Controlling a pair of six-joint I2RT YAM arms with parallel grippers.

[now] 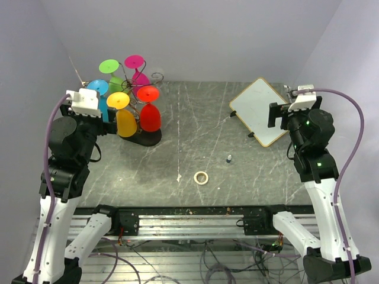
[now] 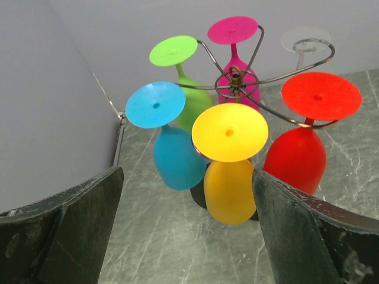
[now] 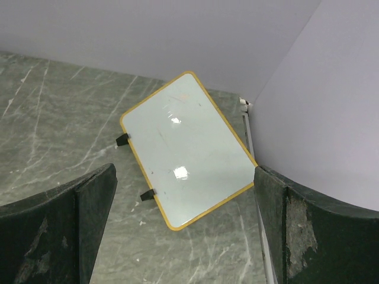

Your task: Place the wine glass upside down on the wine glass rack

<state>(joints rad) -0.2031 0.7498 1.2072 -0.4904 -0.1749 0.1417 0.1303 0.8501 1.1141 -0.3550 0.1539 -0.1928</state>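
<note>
The wine glass rack (image 1: 148, 138), a dark wire tree on a black oval base, stands at the back left. Green (image 1: 109, 66), magenta (image 1: 135, 61), blue (image 1: 98, 87), yellow (image 1: 118, 100) and red (image 1: 148, 93) wine glasses hang on it upside down. In the left wrist view the yellow glass (image 2: 230, 171) is nearest, with the blue glass (image 2: 176, 157) and the red glass (image 2: 299, 157) beside it. A faint clear disc (image 2: 305, 39) sits at the far spiral arm. My left gripper (image 2: 186, 236) is open and empty, just left of the rack (image 1: 95, 112). My right gripper (image 3: 183, 236) is open and empty.
A white board with a yellow rim (image 1: 259, 110) lies at the back right, under my right gripper (image 1: 277, 115); it also shows in the right wrist view (image 3: 183, 148). A tape ring (image 1: 201, 177) and a small dark object (image 1: 228, 158) lie mid-table. Walls close in on both sides.
</note>
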